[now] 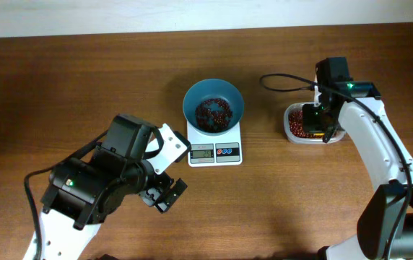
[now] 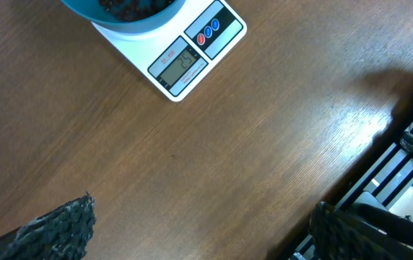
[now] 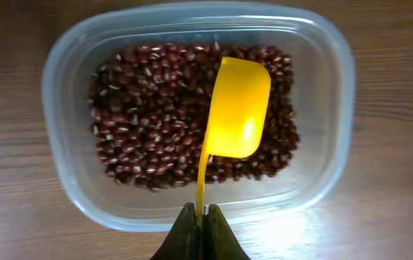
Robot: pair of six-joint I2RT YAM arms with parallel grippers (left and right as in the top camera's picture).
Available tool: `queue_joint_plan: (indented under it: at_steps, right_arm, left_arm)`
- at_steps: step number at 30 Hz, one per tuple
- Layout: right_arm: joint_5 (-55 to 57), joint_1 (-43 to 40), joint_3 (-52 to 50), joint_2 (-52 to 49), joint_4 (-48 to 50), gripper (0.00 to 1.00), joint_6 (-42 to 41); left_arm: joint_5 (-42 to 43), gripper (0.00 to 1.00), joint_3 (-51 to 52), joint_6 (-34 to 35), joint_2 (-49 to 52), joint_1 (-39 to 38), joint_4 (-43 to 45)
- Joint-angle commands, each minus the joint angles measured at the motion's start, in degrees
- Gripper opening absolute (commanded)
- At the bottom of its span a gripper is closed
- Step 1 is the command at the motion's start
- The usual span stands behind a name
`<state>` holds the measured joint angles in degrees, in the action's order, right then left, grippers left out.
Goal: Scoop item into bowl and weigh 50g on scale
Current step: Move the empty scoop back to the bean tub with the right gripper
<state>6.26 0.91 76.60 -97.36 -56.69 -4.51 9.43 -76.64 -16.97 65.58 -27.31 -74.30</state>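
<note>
The teal-blue bowl [image 1: 213,105] stands on the white scale [image 1: 214,150] and holds some red-brown beans [image 1: 213,112]. The scale's display [image 2: 180,66] shows in the left wrist view, with the bowl [image 2: 123,16] at the top edge. More beans [image 3: 159,115] fill a clear plastic container [image 3: 69,65], which also shows in the overhead view [image 1: 295,124]. My right gripper [image 3: 201,217] is shut on the handle of a yellow scoop [image 3: 237,108], whose empty cup hangs over the beans in the container. My left gripper [image 2: 199,231] is open and empty above bare table, front left of the scale.
The table's front edge and a metal frame [image 2: 401,166] lie to the right in the left wrist view. A black cable [image 1: 282,81] loops behind the container. The right arm [image 1: 380,152] runs along the table's right side.
</note>
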Motion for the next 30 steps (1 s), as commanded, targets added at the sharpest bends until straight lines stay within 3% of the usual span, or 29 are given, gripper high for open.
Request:
queue_joint_plan:
  at_steps: [1,9,22,30]
  right_arm:
    - [-9.64,0.57,-0.5,-0.74,0.15,0.04,-0.5]
    - [-12.5,0.07,0.35,-0.74,0.44,0.04,-2.03]
    - [-30.51,-12.52,0.28,-0.74,0.37,0.04,-1.99]
    - [-33.31,-14.47,-0.74,-1.44,0.59,0.04,-1.99]
  left_arm:
    - [-0.22,0.99,0.22,-0.87,0.09,0.09,0.07]
    - [-0.22,0.99,0.22,-0.87,0.09,0.09,0.07]
    - [-0.22,0.99,0.22,-0.87,0.09,0.09,0.07]
    - [-0.22,0.99,0.22,-0.87,0.09,0.09,0.07]
